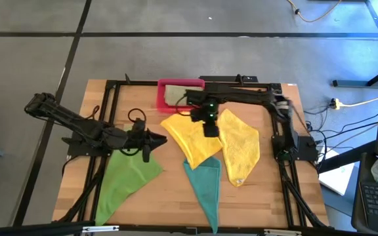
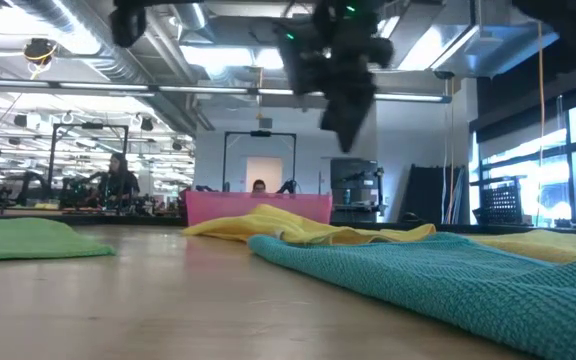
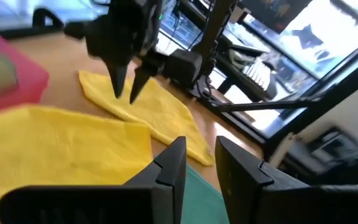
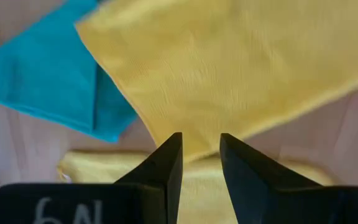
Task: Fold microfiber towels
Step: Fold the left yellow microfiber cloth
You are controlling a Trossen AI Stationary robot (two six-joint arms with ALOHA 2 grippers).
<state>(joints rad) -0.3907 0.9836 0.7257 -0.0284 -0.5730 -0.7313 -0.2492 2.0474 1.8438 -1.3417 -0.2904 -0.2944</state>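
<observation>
Several microfiber towels lie flat on the wooden table: a bright green one [image 1: 126, 180] at the near left, a yellow one [image 1: 192, 141] in the middle, a second yellow one [image 1: 241, 151] to its right, and a teal one [image 1: 205, 183] near the front edge. A pale olive cloth [image 1: 174, 97] lies in the pink tray [image 1: 163, 85]. My right gripper [image 1: 210, 128] hangs above the middle yellow towel [image 4: 229, 74], pointing down, open and holding nothing. My left gripper [image 1: 156, 141] hovers between the green and yellow towels, nearly level, fingers [image 3: 173, 155] apart with nothing between them.
The pink tray stands at the table's far middle edge. A black frame [image 1: 110, 85] runs around the tabletop. Bare wood shows at the near right corner [image 1: 287, 203] and between the green and teal towels. People and equipment show in the room beyond the table.
</observation>
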